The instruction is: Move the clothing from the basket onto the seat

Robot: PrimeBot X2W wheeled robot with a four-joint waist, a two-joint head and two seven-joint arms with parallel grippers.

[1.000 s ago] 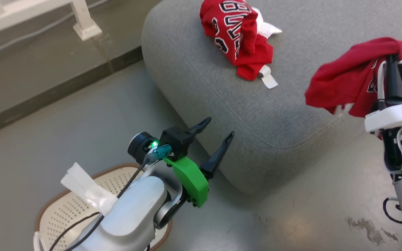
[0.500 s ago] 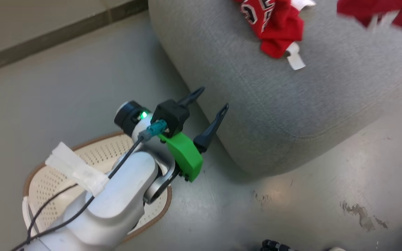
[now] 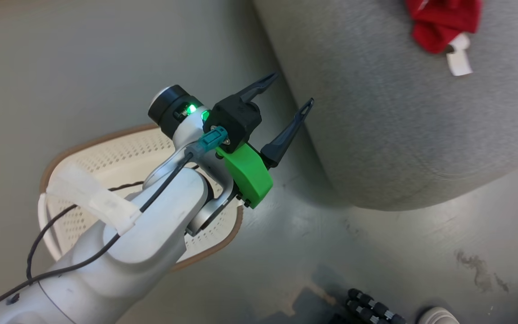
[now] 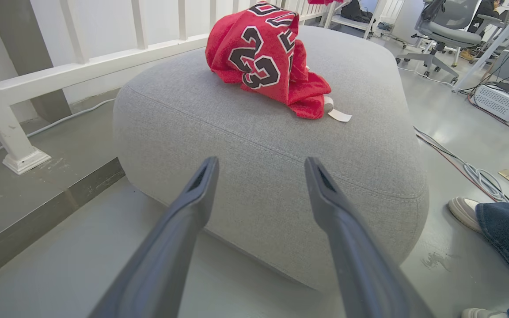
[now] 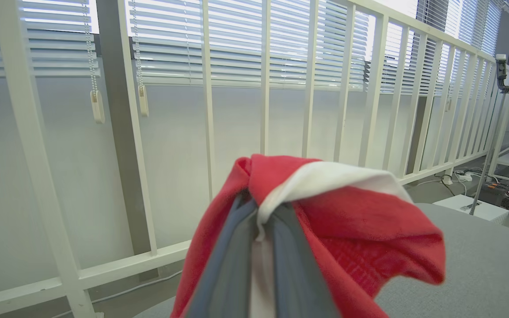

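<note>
A red jersey (image 4: 259, 57) with black numerals lies bunched on top of the grey seat (image 4: 259, 145); its lower edge (image 3: 443, 22) also shows in the head view, on the seat (image 3: 398, 135). My left gripper (image 4: 261, 165) is open and holds nothing, just in front of the seat's side and above the floor; in the head view the left gripper (image 3: 289, 92) hangs past the basket's far end. The cream basket (image 3: 83, 146) lies under my left arm, and its visible floor is bare. My right gripper (image 5: 261, 207) is shut on a red garment (image 5: 360, 229) with white trim, held above the seat (image 5: 480, 265).
A white railing (image 5: 210, 110) with window blinds stands behind the seat. A person's shoe (image 4: 462, 212) and jeans leg (image 4: 506, 238) are on the floor right of the seat, beside cables (image 4: 480, 176). An office chair (image 4: 449, 31) stands far back.
The head camera has swung, sliding the seat and jersey toward the upper right and carrying my right gripper and its red garment out of that picture. My left gripper has stayed open.
</note>
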